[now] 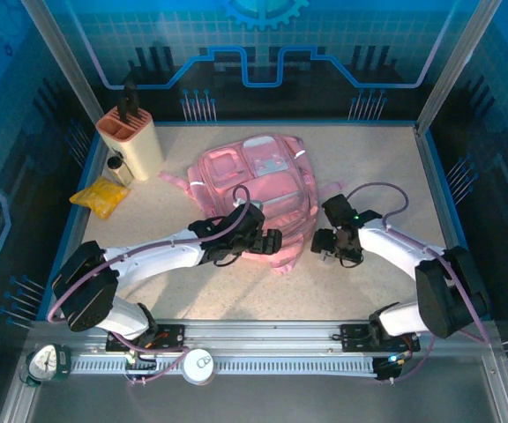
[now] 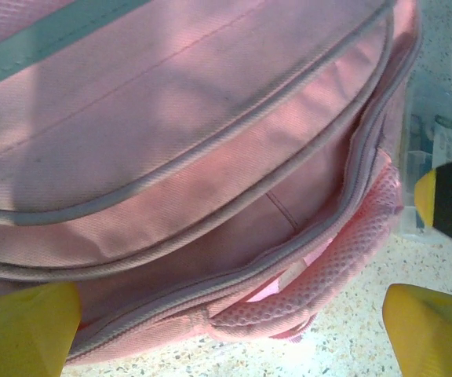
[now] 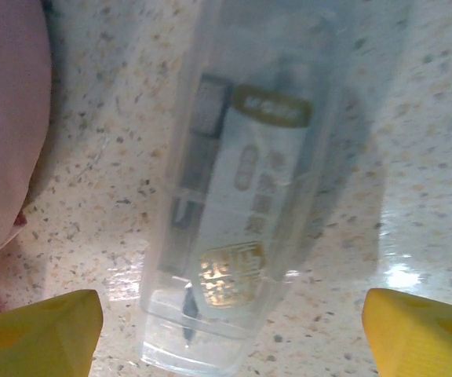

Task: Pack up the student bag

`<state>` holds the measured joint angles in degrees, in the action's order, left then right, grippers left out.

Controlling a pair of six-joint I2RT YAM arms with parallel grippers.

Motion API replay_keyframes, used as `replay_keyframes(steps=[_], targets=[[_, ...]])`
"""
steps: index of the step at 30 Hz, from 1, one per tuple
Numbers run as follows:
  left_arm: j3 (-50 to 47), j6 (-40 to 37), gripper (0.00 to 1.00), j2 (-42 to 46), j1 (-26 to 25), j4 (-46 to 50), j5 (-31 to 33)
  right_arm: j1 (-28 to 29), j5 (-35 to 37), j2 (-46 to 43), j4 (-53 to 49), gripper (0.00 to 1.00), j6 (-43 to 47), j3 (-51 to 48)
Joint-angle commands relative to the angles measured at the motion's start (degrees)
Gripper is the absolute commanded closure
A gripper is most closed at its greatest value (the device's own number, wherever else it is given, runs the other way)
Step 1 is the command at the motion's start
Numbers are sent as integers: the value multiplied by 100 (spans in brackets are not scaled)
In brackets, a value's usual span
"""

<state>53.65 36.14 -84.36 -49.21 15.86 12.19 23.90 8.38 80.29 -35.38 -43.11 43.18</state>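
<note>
The student bag (image 1: 254, 181), a soft pink backpack, lies flat in the middle of the table. My left gripper (image 1: 267, 240) hangs over its near edge, open. In the left wrist view its yellow fingertips (image 2: 26, 330) stand wide on either side of the bag's zip seam and pink mesh loop (image 2: 320, 283), with the gripper's middle (image 2: 234, 330) over that edge. My right gripper (image 1: 324, 247) is just right of the bag, open, low over a clear plastic case (image 3: 234, 212) with a labelled item inside. The gripper's middle (image 3: 234, 330) is above the case's near end, and the fingers do not touch it.
At the back left stand a beige holder (image 1: 132, 141) with a dark tool in it, a small bottle (image 1: 117, 167) and a yellow packet (image 1: 101, 196). The bag's edge (image 3: 6, 118) lies close to the left of the clear case. Blue walls ring the table.
</note>
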Motion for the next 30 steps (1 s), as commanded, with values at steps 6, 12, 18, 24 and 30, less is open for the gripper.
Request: replay_keyframes(steps=[6,12,18,24,30], targets=[[14,229,1,307,203,365,67,231,-10,474,690,25,-356,-169],[-183,223,1,641,279,477,91,299,113,400,578,36,-234,-223],[-212,183,1,758,321,532,33,256,268,191,359,48,-276,-289],[-225,86,1,854,394,662,18,186,118,49,450,54,-255,-378],[114,-738,1,872,618,856,198,137,243,-602,79,56,38,-222]])
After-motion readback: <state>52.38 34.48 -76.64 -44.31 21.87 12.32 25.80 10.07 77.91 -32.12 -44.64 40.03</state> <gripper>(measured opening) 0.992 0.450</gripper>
